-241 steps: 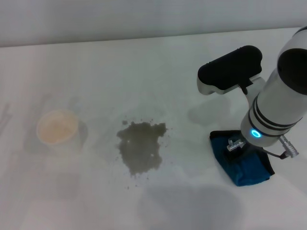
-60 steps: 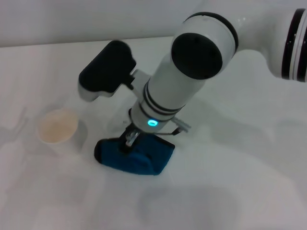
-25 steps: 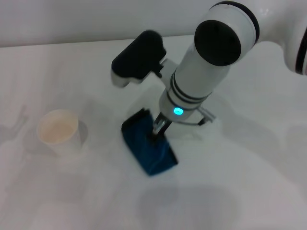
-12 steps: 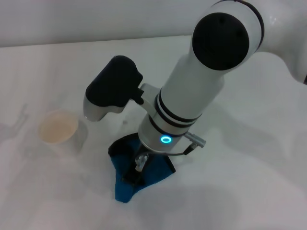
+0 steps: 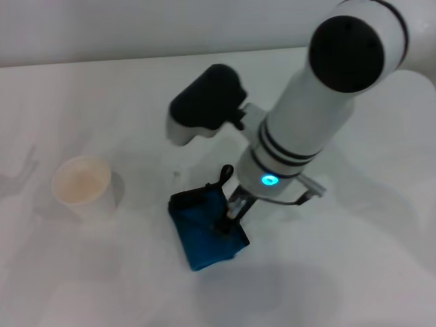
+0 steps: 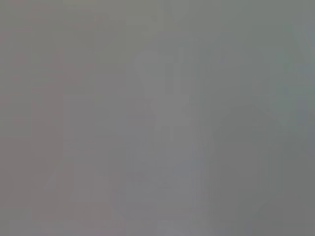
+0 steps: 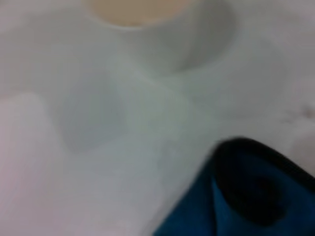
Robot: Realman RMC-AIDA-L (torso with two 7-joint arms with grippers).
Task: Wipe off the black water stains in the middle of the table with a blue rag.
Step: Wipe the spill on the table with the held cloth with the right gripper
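Note:
The blue rag (image 5: pixel 203 234) lies crumpled on the white table (image 5: pixel 102 102) near its middle, its black loop (image 5: pixel 225 173) sticking up. My right gripper (image 5: pixel 228 216) reaches down from the white arm and is shut on the blue rag, pressing it to the table. The rag also shows in the right wrist view (image 7: pixel 246 201), dark edge up. The grey-brown stain blotch does not show; only a faint speck (image 5: pixel 178 174) remains beside the rag. The left gripper is out of view; the left wrist view is plain grey.
A white paper cup (image 5: pixel 83 185) stands to the left of the rag, and shows in the right wrist view (image 7: pixel 142 19) too. My right arm's black wrist housing (image 5: pixel 204 102) hangs over the table's middle. The table's far edge meets a pale wall.
My right arm has swung right and back in the last half second, dragging the rag along. Ten seconds ago the stain blotch was plain and the rag lay at the right.

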